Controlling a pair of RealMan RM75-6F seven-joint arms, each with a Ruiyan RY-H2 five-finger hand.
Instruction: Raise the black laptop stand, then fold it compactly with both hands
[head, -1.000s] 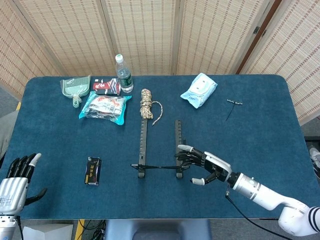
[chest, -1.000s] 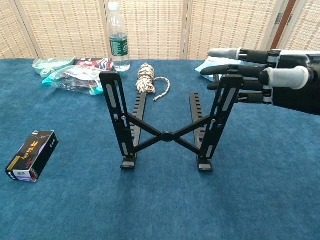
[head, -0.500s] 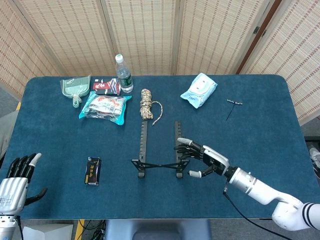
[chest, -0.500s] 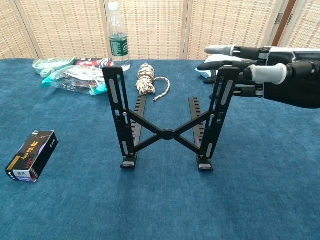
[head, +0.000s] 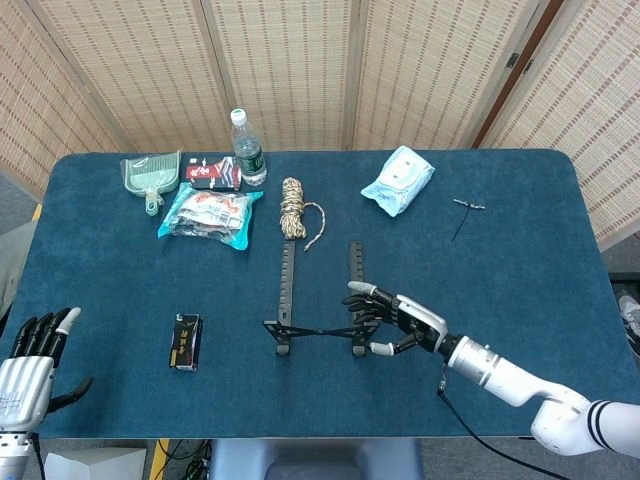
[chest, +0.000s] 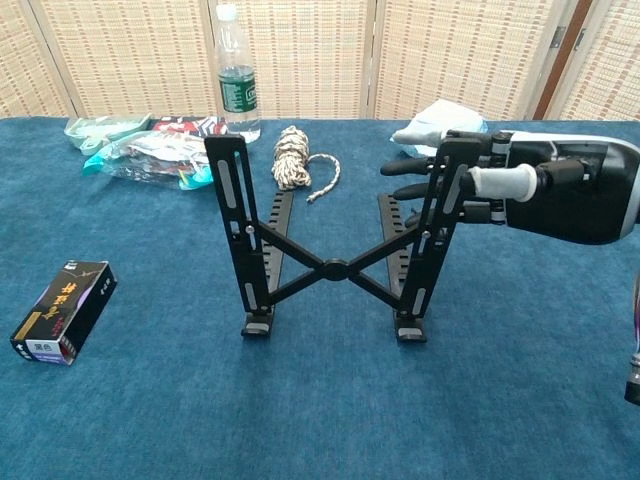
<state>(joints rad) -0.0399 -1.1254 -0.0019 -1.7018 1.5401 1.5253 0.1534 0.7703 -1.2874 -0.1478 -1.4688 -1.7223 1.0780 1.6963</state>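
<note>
— Where's your laptop stand (chest: 335, 250)?
— Raised, standing mid-table (head: 520, 240). Your right robot hand (chest: 520, 185) grips its right upright near the top.
— And your left robot hand (head: 28, 365)?
— Fingers spread, holding nothing, at the table's near-left corner.

Bare cloth flanks the raised stand (chest: 335, 250); the rope coil (chest: 293, 156) lies right at its left rail's far end, and the black box (chest: 62, 310) sits well apart.

Even, bright overhead light falls across the blue cloth-covered counter (head: 120, 290), leaving only faint, soft shadows. Both views are sharp, free of glare; in the chest view, the near black-and-white robot hand (chest: 540, 185) looms large and slightly soft.
</note>
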